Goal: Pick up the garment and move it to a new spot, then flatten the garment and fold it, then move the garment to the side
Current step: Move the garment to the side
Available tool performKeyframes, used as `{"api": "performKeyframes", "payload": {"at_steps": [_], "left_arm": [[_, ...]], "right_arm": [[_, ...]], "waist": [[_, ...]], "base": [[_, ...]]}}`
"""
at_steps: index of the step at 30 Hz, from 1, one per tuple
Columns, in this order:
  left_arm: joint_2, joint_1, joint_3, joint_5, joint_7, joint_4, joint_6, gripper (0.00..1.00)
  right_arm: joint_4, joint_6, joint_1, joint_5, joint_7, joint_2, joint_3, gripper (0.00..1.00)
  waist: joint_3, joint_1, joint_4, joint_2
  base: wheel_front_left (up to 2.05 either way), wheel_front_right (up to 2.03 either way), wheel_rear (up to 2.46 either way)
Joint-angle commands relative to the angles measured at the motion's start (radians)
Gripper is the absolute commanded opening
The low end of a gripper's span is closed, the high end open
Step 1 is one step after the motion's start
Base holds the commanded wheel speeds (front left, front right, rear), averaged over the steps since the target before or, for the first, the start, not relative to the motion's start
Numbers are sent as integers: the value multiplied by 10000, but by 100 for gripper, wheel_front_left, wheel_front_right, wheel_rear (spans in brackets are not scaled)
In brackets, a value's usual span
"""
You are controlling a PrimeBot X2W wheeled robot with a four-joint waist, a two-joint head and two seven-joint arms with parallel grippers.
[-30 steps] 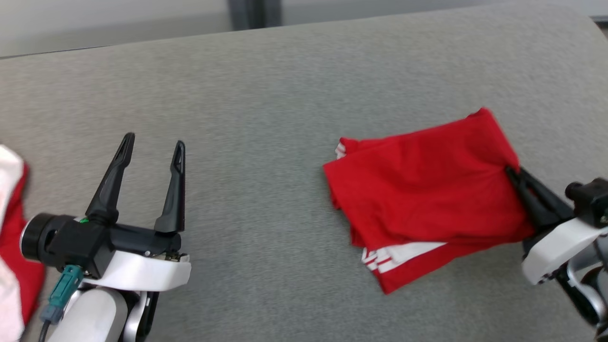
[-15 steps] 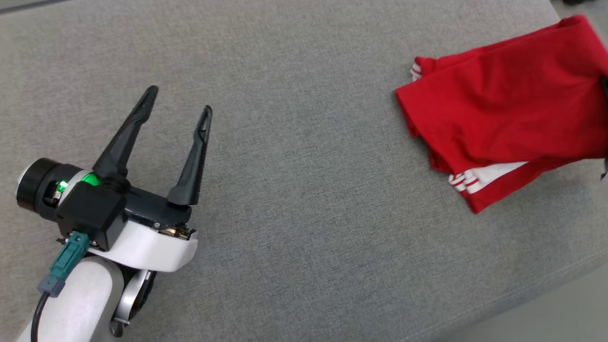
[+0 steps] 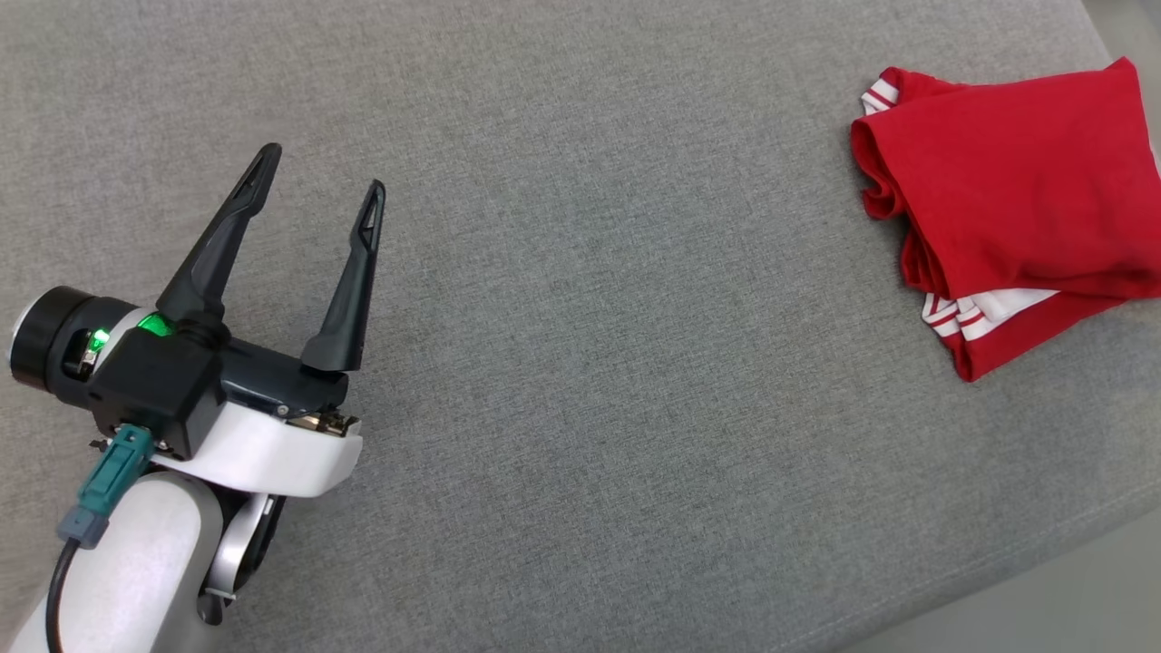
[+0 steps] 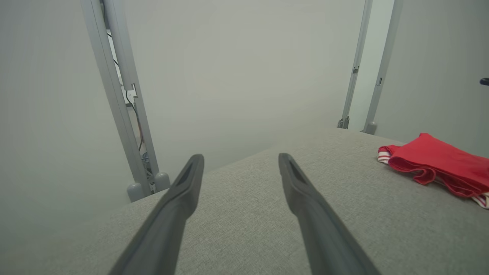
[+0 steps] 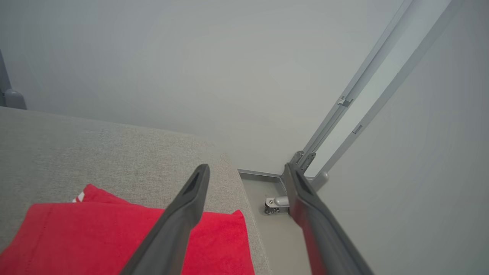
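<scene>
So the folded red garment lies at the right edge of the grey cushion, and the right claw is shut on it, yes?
No. The right claw is open, jaws apart over the garment, as the right wrist view shows. The rest is right: it lies folded at the right edge of the cushion.

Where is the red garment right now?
In the head view, the folded red garment lies at the far right of the grey cushion, near its right edge, far from the open left gripper at lower left.

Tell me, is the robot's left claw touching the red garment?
Apart. In the head view, bare grey fabric separates the open left gripper from the folded red garment.
</scene>
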Motion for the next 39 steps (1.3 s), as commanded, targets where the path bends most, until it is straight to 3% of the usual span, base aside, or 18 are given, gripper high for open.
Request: {"api": "performKeyframes", "payload": {"at_steps": [1, 6, 11, 16, 22, 39], "left_arm": [[76, 50, 85, -104, -78, 64, 62, 100], [-19, 261, 213, -195, -222, 235, 269, 100], [-270, 431, 213, -366, -476, 541, 343, 100], [-571, 694, 224, -549, -774, 896, 454, 100], [-793, 1230, 368, -843, -994, 1181, 602, 100], [-815, 3158, 561, -1175, -1184, 1188, 868, 100]], "right_arm": [[-333, -2, 56, 1, -96, 227, -270, 100], [-2589, -2, 732, 5, -80, 1616, -969, 100], [-4331, -2, 1731, -394, -85, 2676, -568, 100], [-4994, -2, 2779, -681, -53, 3557, -22, 100], [-5073, -2, 3877, -1163, 25, 4069, 201, 100], [-5181, 0, 6159, -1541, 735, 4468, -423, 100]], "waist": [[-123, 0, 17, -1], [-490, 0, 182, -1], [-942, 0, 733, -1], [-1495, 0, 1427, -1], [-2194, 0, 2062, -1], [-4113, 0, 2528, -1]], "base": [[0, 0, 0], [0, 0, 0], [0, 0, 0], [0, 0, 0], [0, 0, 0], [0, 0, 0]]}}
